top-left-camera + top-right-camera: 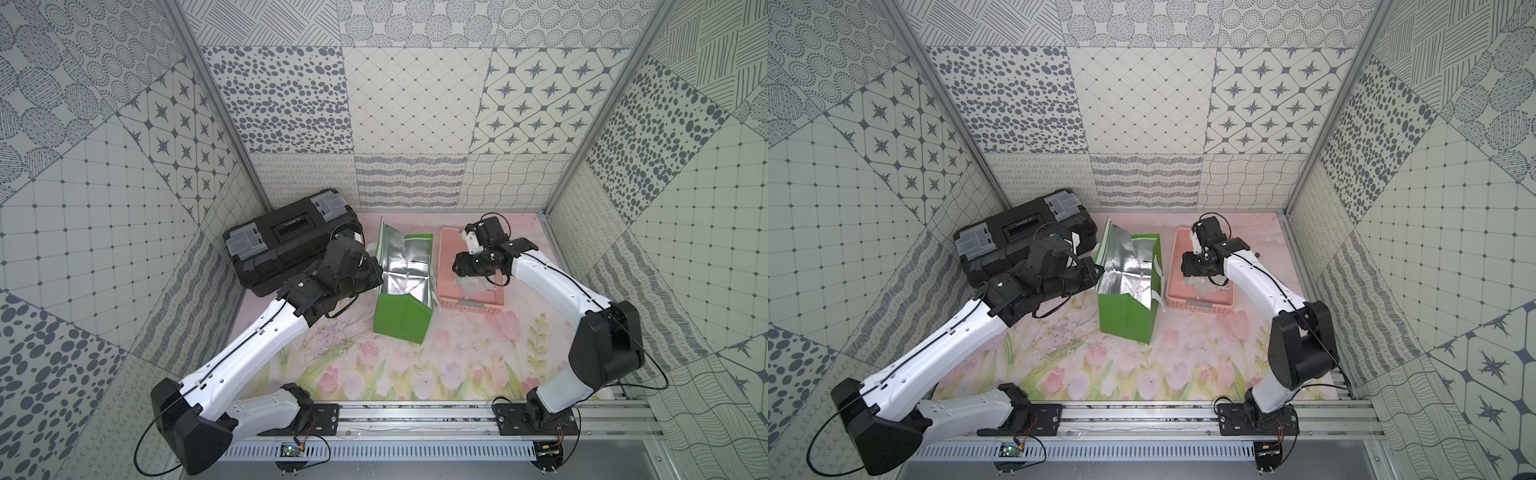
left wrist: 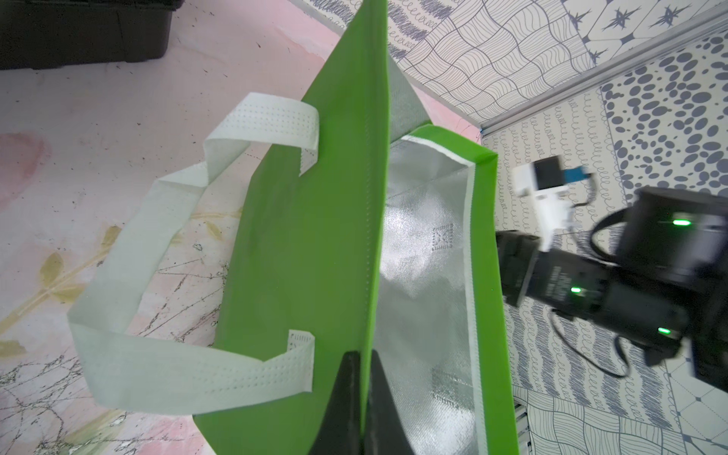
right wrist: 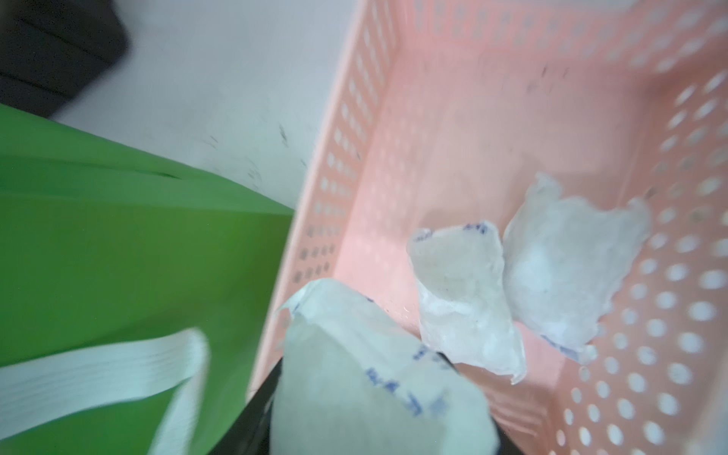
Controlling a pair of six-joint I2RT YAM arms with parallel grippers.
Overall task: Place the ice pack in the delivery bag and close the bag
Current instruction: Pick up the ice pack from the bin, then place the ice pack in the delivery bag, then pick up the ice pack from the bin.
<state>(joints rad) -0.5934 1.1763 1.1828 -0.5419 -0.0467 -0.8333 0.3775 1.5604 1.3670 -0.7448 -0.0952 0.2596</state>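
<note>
The delivery bag was seen standing upright near the middle of both top views on the flowered tabletop, its mouth held open and its silver lining exposed. The left tool was clenched on the upper edge of the bag's left wall, the green fabric being pinched between its two black fingers in the left wrist view; a white strap handle hung loose outside that wall. Just right of the bag in frame, a pink basket was placed, touching or nearly touching it. The right tool was lowered into that basket and was closed around the ice pack, which filled the gap between its fingers at the lower middle of the blurred right wrist view. The ice pack was thus located over the basket, not in the bag. Two further packs were left lying side by side on the basket floor. A black toolbox was set at the left of the bag, toward the back wall.
</note>
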